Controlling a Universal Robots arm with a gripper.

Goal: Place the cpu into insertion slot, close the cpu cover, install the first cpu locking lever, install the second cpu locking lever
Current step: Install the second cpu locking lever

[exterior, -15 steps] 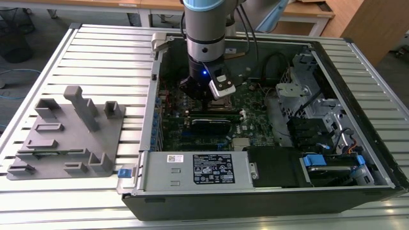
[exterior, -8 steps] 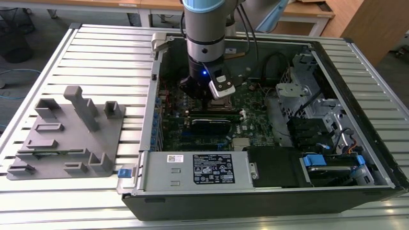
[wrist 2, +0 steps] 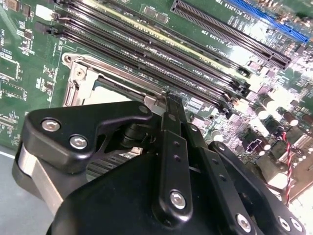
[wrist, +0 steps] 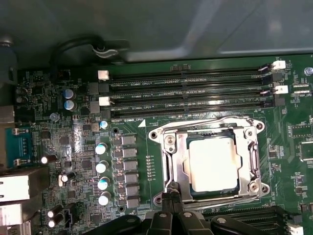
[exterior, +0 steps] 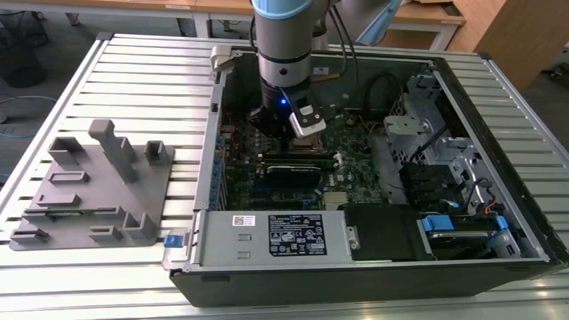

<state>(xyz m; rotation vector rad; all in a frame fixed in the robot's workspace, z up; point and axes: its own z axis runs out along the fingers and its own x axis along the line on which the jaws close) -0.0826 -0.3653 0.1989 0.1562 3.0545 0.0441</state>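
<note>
In the first wrist view the cpu (wrist: 213, 164), a pale square chip, lies flat in the insertion slot (wrist: 215, 195) on the green board. The silvery cpu cover (wrist: 178, 156) is down around it, framing the chip. A thin wire lever (wrist: 210, 125) runs along the cover's far edge. My gripper (wrist: 171, 192) is shut, its black fingertips together and touching the cover's near edge at one corner. The second wrist view shows the gripper (wrist 2: 168, 98) with its tips at the socket's edge, beside the cpu (wrist 2: 105, 93). In the exterior view the gripper (exterior: 298, 137) hangs low over the board inside the open case.
Long black memory slots (wrist: 186, 90) run just beyond the socket, and a row of capacitors (wrist: 101, 166) stands beside it. A black graphics card (exterior: 294, 175) lies close to the gripper. A grey fixture (exterior: 93, 187) sits on the slatted table at the exterior view's left.
</note>
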